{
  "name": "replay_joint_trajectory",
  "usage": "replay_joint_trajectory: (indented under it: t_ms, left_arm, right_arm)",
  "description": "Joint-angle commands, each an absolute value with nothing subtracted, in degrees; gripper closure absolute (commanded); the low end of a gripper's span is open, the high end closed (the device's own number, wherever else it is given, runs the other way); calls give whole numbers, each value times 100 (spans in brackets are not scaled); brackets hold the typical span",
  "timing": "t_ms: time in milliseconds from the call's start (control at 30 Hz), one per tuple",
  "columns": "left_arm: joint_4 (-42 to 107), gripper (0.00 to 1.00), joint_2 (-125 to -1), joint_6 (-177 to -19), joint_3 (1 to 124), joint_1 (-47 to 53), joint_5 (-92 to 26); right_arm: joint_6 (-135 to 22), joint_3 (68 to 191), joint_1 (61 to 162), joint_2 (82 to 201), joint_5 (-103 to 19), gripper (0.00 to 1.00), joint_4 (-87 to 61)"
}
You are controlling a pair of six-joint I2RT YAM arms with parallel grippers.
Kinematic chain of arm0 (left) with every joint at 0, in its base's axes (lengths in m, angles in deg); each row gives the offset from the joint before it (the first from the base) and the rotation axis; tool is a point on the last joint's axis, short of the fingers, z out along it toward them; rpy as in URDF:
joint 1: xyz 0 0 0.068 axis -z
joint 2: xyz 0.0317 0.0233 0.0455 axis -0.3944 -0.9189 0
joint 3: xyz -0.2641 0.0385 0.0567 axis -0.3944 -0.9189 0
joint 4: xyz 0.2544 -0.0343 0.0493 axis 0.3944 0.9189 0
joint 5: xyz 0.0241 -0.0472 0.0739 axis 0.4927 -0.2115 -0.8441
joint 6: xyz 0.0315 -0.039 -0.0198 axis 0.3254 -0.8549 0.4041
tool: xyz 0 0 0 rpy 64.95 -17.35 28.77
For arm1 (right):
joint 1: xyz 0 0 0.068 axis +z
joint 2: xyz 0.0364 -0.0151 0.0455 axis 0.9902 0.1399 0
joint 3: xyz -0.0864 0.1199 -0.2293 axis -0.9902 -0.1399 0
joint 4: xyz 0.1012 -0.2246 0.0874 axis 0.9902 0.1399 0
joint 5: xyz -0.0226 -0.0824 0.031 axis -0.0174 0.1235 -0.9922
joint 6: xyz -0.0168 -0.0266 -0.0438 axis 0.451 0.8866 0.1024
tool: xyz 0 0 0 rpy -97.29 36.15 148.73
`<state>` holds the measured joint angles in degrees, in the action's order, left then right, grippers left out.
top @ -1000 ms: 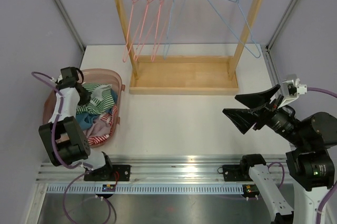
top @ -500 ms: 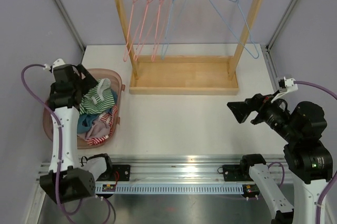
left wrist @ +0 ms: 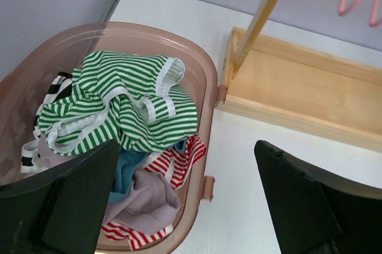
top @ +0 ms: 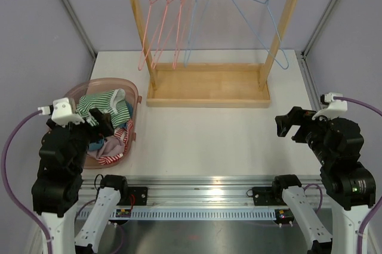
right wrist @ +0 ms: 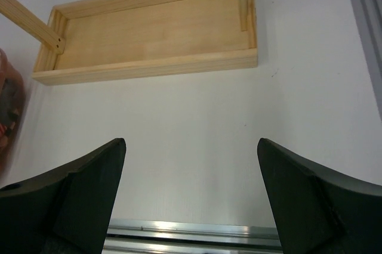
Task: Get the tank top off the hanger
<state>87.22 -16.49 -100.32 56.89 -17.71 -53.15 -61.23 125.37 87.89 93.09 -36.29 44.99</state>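
Observation:
The green-and-white striped tank top (left wrist: 125,105) lies crumpled on top of other clothes in the pink basket (left wrist: 209,81), also seen from above as a striped heap (top: 106,106). The hanger (top: 262,21), a blue wire one at the right of the rack, hangs bare. My left gripper (left wrist: 186,146) is open above the basket's near right rim, nothing between its fingers; from above it (top: 100,121) sits over the basket's near side. My right gripper (right wrist: 191,143) is open and empty over bare table, at the right (top: 289,127).
A wooden rack (top: 209,84) stands at the back with several bare pink (top: 161,21) and blue (top: 197,9) wire hangers on its top bar. Red-striped, blue and lilac clothes (left wrist: 149,194) fill the basket. A metal rail (top: 197,185) runs along the near table edge.
My left gripper opened and let go inside the basket, then rose above it. The right arm folded back to the right. The blue hanger swung slightly.

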Motion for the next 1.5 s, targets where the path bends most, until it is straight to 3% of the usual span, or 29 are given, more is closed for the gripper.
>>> replay_joint_trajectory:
  t_ms: [0,333,667,1467]
  left_arm:
    - [9272,1,-1275,-9603,5985,-1646,-4805]
    - [10046,1,-414,-9427,6269,-1304,-4680]
    - [10056,1,9,-9462,5916,-1119,-4918]
    - [9924,1,36,-9462,5776,-1110,-4830]
  right_arm:
    - [-5806,12480,8776,9071,-3198,0,4485]
    - [-5673,12567,8881,8667,-3154,0,4748]
    - [-5462,12673,9558,8798,-2196,1,4960]
    - [-5586,12603,9549,9229,-2732,0,4556]
